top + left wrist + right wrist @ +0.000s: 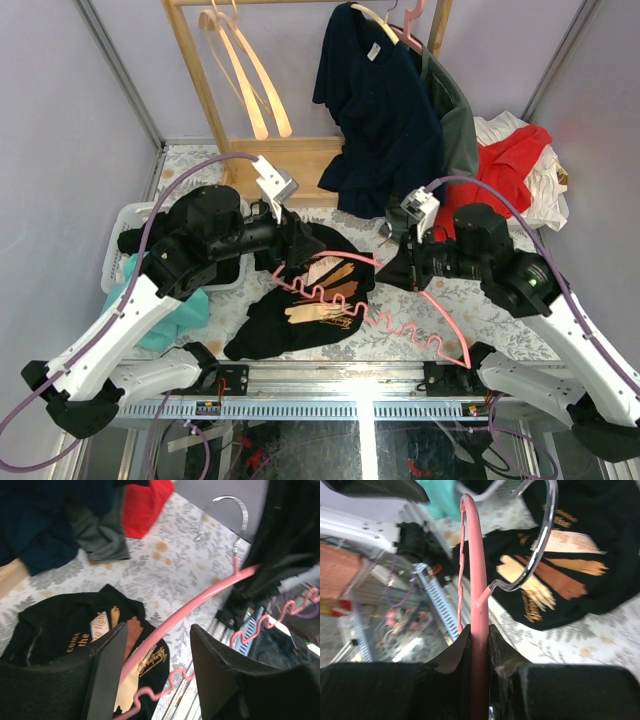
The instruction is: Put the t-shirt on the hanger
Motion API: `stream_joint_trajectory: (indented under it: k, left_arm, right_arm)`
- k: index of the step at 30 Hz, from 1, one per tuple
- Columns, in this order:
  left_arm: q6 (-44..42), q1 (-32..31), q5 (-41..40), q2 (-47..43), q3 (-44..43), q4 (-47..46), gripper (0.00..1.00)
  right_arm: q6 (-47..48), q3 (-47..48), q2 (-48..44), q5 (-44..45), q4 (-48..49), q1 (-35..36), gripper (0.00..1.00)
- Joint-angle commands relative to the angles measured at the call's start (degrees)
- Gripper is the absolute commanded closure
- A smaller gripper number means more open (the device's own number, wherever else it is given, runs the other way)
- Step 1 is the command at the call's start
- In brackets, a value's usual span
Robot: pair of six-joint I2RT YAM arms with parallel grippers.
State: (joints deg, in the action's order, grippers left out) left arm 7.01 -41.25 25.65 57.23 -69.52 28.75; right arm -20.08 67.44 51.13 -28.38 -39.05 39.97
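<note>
The black t-shirt [300, 310] with a tan print lies crumpled on the table, in front of the left gripper. It also shows in the left wrist view [55, 625] and the right wrist view [580, 595]. The pink hanger [420, 300] with its wavy bar hangs in the air over the shirt's right side. My right gripper [392, 272] is shut on the hanger's upper arm [479, 580], just below the metal hook [540, 540]. My left gripper [300, 248] is open. The hanger's arm [200, 600] passes between its fingers [107, 655] without being clamped.
A wooden rack [210, 100] with cream hangers [245, 80] stands at the back. A navy t-shirt [375, 110] and a grey garment [455, 120] hang on it. A red garment [505, 165] lies at back right. A white basket [120, 250] and teal cloth [170, 315] are at left.
</note>
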Motion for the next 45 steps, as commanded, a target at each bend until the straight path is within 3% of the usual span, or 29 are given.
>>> stream_joint_trajectory:
  k: [1,5,10,16,25,31,37,45]
  left_arm:
    - [3.93,-0.02,-16.72,2.92,-4.26,2.35,0.45]
    - [8.83,2.45,-24.37,9.82,-6.28,7.30,0.44]
    - [14.38,10.39,-22.68,19.59,-3.19,7.63,0.50]
    - [15.60,14.21,-35.14,28.81,-2.96,8.07,0.49]
    - [14.52,13.93,-48.31,43.50,-13.59,8.69,0.50]
    - [13.12,13.92,-59.53,51.59,-22.09,15.89,0.47]
    - [13.67,13.88,-60.59,56.22,-25.84,22.03,0.44]
    - [14.70,13.40,-63.27,52.27,-19.23,23.02,0.43]
  right_arm:
    - [5.30,0.22,-4.06,18.28,-4.15,0.03,1.00]
    - [7.14,-0.36,-7.30,33.82,-6.93,0.05,1.00]
    - [8.10,-1.07,-9.68,42.54,-7.84,0.07,1.00]
    - [8.40,-2.89,-11.45,39.94,-7.22,0.10,1.00]
    - [8.46,-3.96,-12.84,35.69,-5.18,0.05,1.00]
    - [8.39,-4.87,-13.77,34.47,-4.72,0.02,1.00]
    - [8.40,-5.95,-14.48,33.13,-4.21,0.02,1.00]
    - [8.23,-7.01,-15.01,31.66,-3.75,0.09,1.00]
